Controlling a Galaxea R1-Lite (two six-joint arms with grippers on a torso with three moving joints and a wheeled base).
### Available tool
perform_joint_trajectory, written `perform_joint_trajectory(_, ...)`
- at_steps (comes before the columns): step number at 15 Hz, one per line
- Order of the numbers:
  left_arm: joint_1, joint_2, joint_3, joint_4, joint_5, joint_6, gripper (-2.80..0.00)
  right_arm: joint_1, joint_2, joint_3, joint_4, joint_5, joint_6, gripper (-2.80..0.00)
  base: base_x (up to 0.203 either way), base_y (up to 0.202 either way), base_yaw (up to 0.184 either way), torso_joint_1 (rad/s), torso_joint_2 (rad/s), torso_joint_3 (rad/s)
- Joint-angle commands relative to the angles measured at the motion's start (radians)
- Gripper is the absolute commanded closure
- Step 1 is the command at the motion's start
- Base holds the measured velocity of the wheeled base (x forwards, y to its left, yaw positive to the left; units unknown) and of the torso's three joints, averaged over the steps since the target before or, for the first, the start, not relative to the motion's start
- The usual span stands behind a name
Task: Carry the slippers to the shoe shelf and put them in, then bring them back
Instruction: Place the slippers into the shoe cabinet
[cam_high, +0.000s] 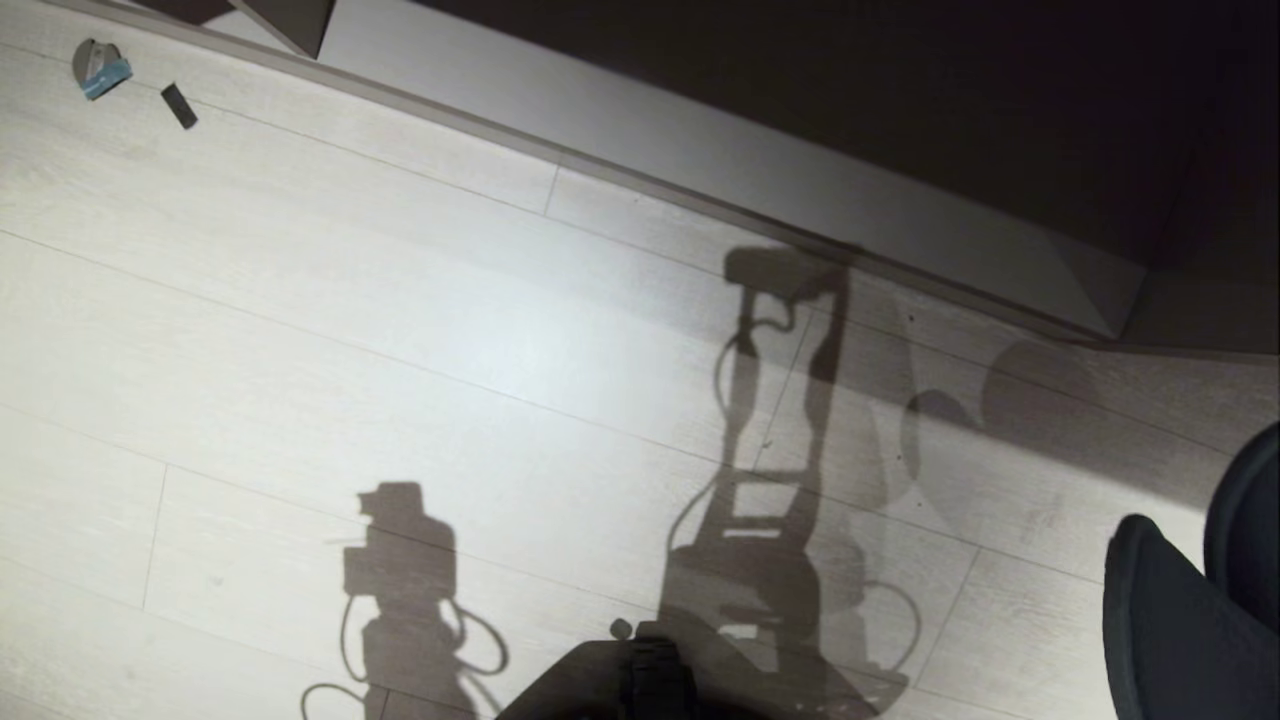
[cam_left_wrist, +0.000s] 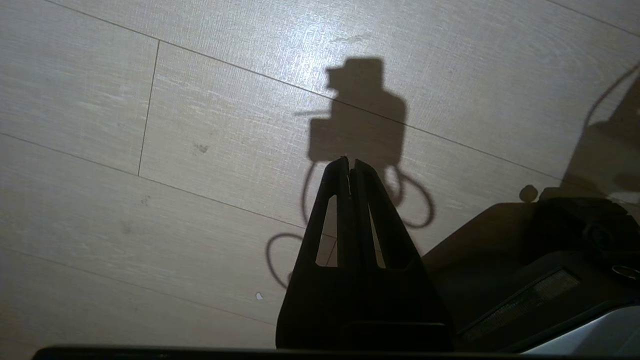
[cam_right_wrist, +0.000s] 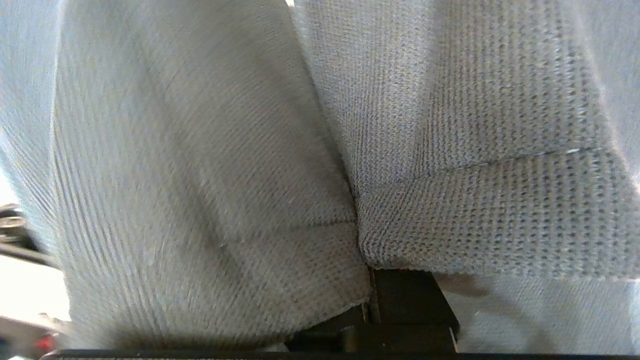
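While the right gripper (cam_right_wrist: 370, 280) is clamping both slippers (cam_right_wrist: 200, 175), it should be keeping them level; left gripper (cam_left_wrist: 351, 162) is hanging closed.

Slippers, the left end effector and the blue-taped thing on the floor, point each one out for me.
slippers (cam_right_wrist: 200, 150): right wrist view, on the grey woven cloth.
left end effector (cam_left_wrist: 350, 162): left wrist view, at the closed fingertips.
blue-taped object (cam_high: 98, 68): head view, on its middle, lying on the floor.
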Motion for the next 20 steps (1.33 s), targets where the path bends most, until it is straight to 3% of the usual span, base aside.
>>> perform_joint_trajectory(1, 0.000, 0.001, 0.000, 0.000, 0.000, -0.001, 0.00, 0.000, 0.287, -0.022, -0.120, 0.033, -0.001, 0.00, 0.000, 0.000, 0.000, 0.000, 0.00, 0.000)
perform_joint_trajectory(5, 0.000, 0.001, 0.000, 0.000, 0.000, 0.001, 0.00, 0.001, 0.702, -0.127, -0.524, 0.078, -0.010, 0.00, 0.000, 0.000, 0.000, 0.000, 0.00, 0.000)
perform_joint_trajectory(7, 0.000, 0.001, 0.000, 0.000, 0.000, 0.001, 0.00, 0.015, 0.821, -0.227, -0.647, 0.088, -0.003, 0.00, 0.000, 0.000, 0.000, 0.000, 0.00, 0.000)
perform_joint_trajectory(10, 0.000, 0.001, 0.000, 0.000, 0.000, 0.002, 0.00, 0.123, 0.860, -0.329, -0.697, 0.079, 0.078, 0.00, 0.000, 0.000, 0.000, 0.000, 0.00, 0.000)
perform_joint_trajectory(12, 0.000, 0.001, 0.000, 0.000, 0.000, 0.002, 0.00, 0.173, 0.863, -0.359, -0.699, -0.010, 0.098, 0.00, 0.000, 0.000, 0.000, 0.000, 0.00, 0.000)
perform_joint_trajectory(18, 0.000, 0.001, 0.000, 0.000, 0.000, 0.004, 0.00, 0.216, 0.798, -0.346, -0.717, -0.167, 0.058, 0.00, 0.000, 0.000, 0.000, 0.000, 0.00, 0.000)
perform_joint_trajectory(20, 0.000, 0.001, 0.000, 0.000, 0.000, 0.004, 0.00, 0.243, 0.800, -0.316, -0.778, -0.262, 0.055, 0.00, 0.000, 0.000, 0.000, 0.000, 0.00, 0.000)
